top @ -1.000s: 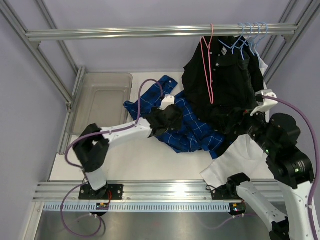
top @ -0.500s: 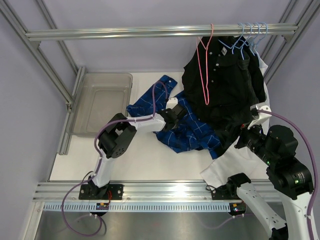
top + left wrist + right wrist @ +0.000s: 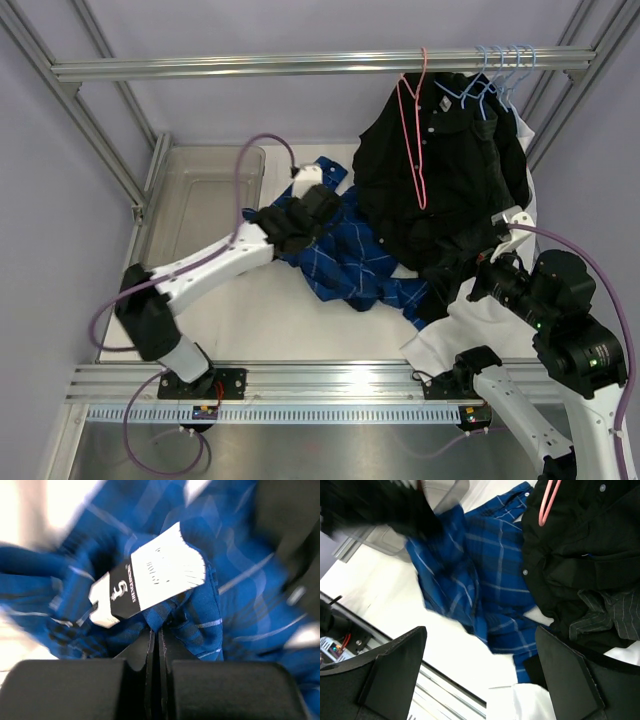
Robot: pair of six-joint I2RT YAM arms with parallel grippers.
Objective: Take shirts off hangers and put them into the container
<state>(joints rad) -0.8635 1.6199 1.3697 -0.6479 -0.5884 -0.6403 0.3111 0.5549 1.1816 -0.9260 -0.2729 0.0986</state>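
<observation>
Mid-frame, the left gripper (image 3: pixel 155 632) pinches a fold of the royal blue, white-lined plaid shirt (image 3: pixel 345 255); lower right, the right gripper (image 3: pixel 480 632) gapes wide, holding nothing.

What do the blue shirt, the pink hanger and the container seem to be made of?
The blue shirt looks like thin woven cloth, perhaps cotton, with a matte finish: it folds softly and has white lines in a check pattern. The pink hanger looks like thin wire, likely with a smooth coating, but it is too fine to be sure. The container looks like smooth grey plastic, with see-through walls and rounded moulded corners.
</observation>
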